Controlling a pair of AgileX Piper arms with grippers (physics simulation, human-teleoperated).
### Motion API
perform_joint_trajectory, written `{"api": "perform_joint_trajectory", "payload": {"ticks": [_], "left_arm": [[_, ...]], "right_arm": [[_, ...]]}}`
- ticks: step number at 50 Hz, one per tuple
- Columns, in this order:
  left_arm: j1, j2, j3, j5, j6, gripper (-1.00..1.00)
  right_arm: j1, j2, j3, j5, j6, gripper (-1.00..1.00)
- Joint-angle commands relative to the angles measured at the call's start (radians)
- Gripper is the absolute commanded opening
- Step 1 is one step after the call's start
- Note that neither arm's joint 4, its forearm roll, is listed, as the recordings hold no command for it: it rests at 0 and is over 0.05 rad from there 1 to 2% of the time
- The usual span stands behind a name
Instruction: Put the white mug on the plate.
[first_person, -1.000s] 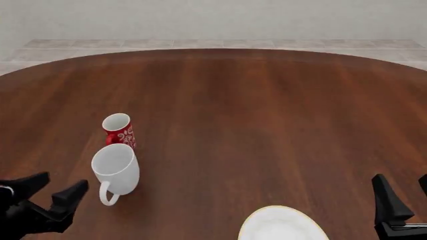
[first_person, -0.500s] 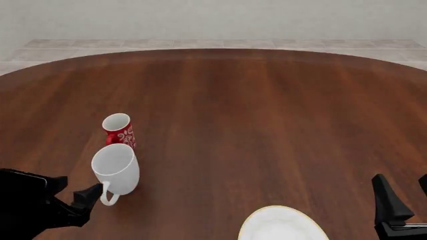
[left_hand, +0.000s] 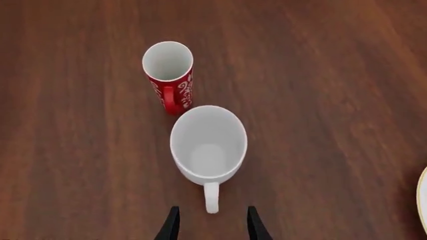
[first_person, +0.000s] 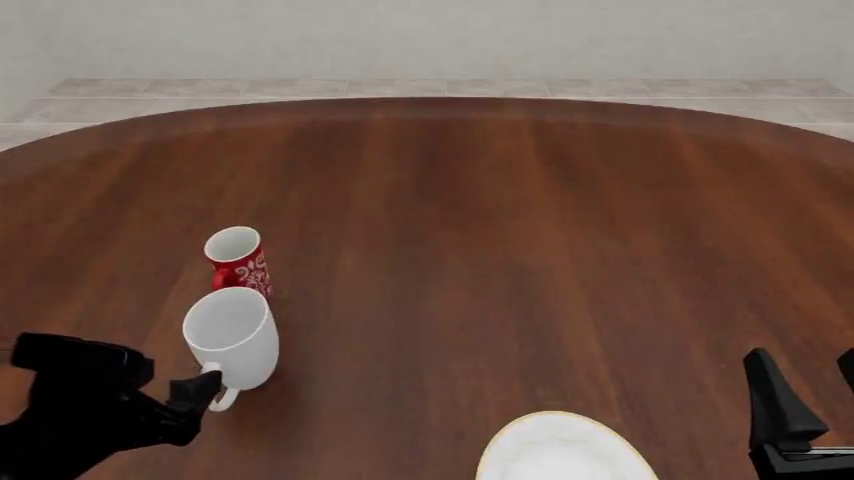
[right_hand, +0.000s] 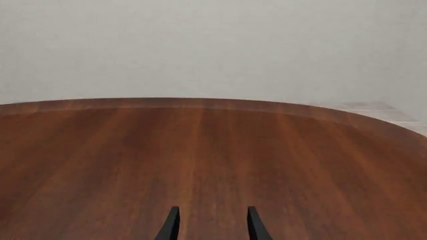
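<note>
The white mug (first_person: 234, 338) stands upright at the table's near left, its loop handle (first_person: 220, 398) pointing toward me. In the left wrist view the white mug (left_hand: 208, 145) lies straight ahead. My left gripper (left_hand: 211, 223) is open just short of the handle, with one finger to each side and nothing held. From the front, the left gripper (first_person: 198, 392) sits right at the handle. The plate (first_person: 567, 452), white with a gold rim, lies at the near edge right of centre, partly cut off. Its rim (left_hand: 423, 200) also shows in the left wrist view. My right gripper (first_person: 809, 398) hangs open and empty at the near right.
A smaller red mug (first_person: 238, 258) with a white pattern stands just behind the white mug, almost touching it; it shows too in the left wrist view as the red mug (left_hand: 169, 75). Bare brown tabletop (right_hand: 213, 150) stretches ahead of the right gripper (right_hand: 211, 223).
My left gripper has moved forward and to the right, up to the white mug's handle. The mugs, the plate and the right arm have stayed where they were.
</note>
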Motion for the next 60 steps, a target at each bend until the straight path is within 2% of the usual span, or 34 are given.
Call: {"api": "perform_joint_trajectory", "payload": {"ticks": [1, 14, 18, 25, 46, 49, 60], "left_arm": [[0.003, 0.074, 0.006, -0.047, -0.016, 1.0], [0.008, 0.123, 0.007, -0.084, -0.019, 1.0], [-0.002, 0.141, 0.015, -0.104, -0.04, 1.0], [0.014, 0.172, 0.011, -0.129, -0.025, 1.0], [-0.014, 0.296, 0.022, -0.205, -0.084, 1.0], [-0.032, 0.323, 0.027, -0.223, -0.116, 1.0], [-0.045, 0.368, 0.035, -0.255, -0.114, 1.0]], "right_arm": [[-0.002, -0.002, 0.001, 0.0, 0.001, 1.0], [-0.002, -0.002, 0.001, 0.0, 0.002, 1.0], [-0.002, -0.002, 0.001, 0.0, 0.001, 1.0], [-0.002, -0.001, 0.001, 0.0, 0.001, 1.0], [-0.002, -0.002, 0.001, 0.0, 0.002, 1.0], [-0.002, -0.002, 0.001, 0.0, 0.001, 1.0], [-0.002, -0.002, 0.001, 0.0, 0.001, 1.0]]}}
